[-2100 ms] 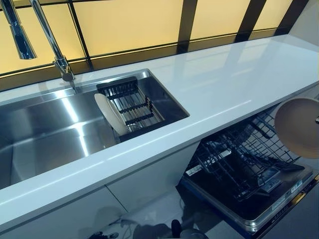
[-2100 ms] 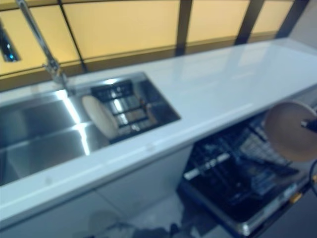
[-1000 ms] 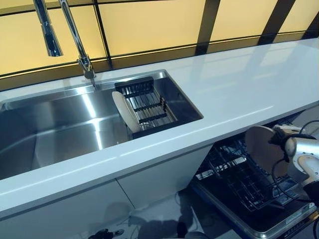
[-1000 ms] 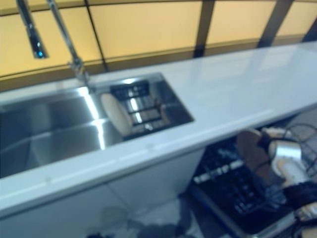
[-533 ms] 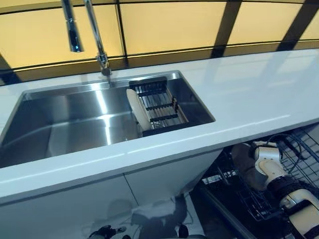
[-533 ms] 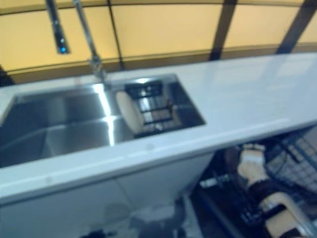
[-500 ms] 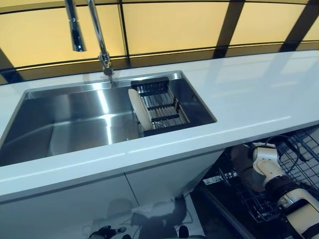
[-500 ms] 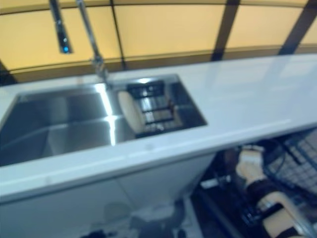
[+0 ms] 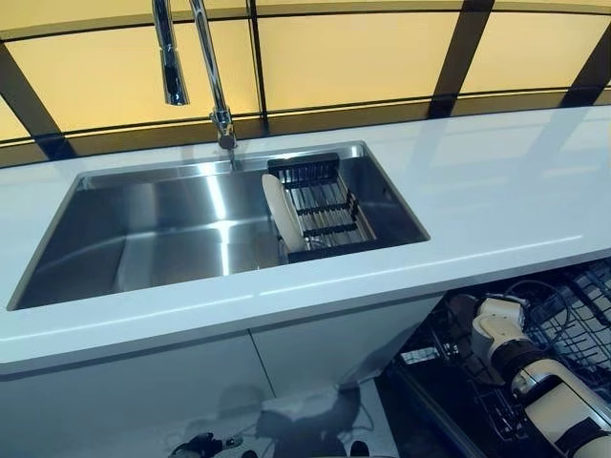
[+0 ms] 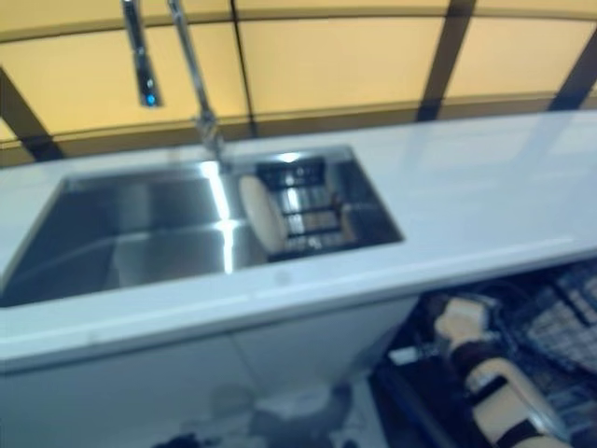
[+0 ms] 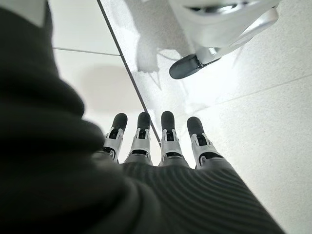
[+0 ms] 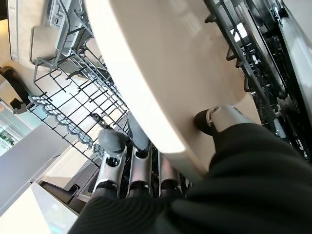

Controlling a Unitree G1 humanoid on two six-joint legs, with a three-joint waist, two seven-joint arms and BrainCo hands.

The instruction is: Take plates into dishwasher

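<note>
- The left hand shows only in its own wrist view, fingers straight in a row, holding nothing, hanging over pale speckled floor tiles.
- A curved chrome faucet rises at upper centre-left of the left eye view, its top cut off by the frame edge.
- Below it the stainless steel sink has a wide bare basin on the left side.
- At the sink's right end a cream round plate stands on edge, leaning against a dark wire drying rack.
- The white glossy countertop runs to the right edge with bare surface.
- In the lower right, under the counter's front edge, the right hand reaches into the black wire dishwasher rack; the rack is cut off at the frame edge.
- The right wrist view shows a second cream round plate pinched at its rim between thumb and fingers, tilted among the rack's tines; most of that plate is hidden in the eye views.
</note>
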